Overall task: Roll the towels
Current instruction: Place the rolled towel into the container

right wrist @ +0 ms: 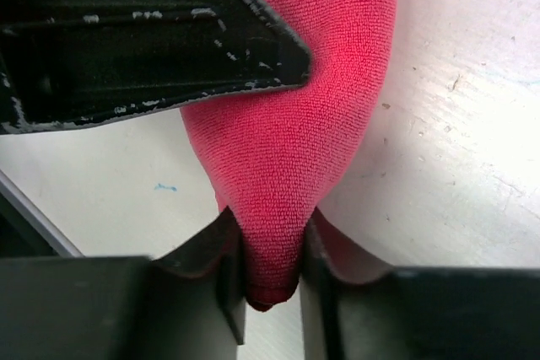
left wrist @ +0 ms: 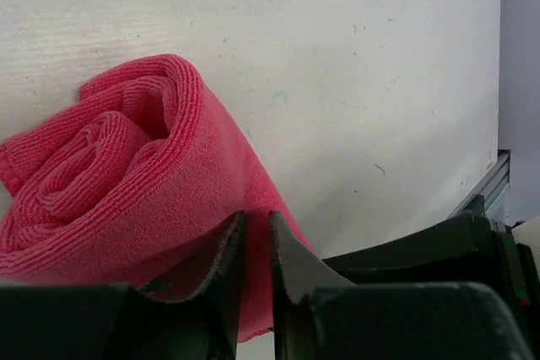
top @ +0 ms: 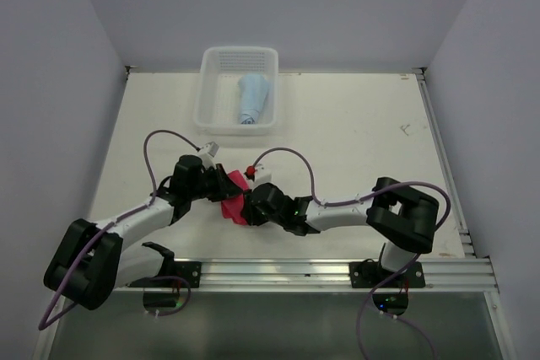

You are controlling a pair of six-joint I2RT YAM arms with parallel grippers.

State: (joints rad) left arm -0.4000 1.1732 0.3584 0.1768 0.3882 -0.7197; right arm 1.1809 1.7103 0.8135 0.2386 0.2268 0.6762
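While right jaws pinch pink towel (right wrist: 321,124) end, left jaws stand barely apart, towel in slit, grip unclear.

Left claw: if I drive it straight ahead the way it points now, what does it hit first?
The rolled pink towel, lying right at the tips of the left claw, so contact would likely come at once. Past it only bare table shows.

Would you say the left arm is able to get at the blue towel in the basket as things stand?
Probably yes: the blue towel lies uncovered in the open basket, with nothing in between. But the left claw is busy at the pink towel, which the right claw pinches.
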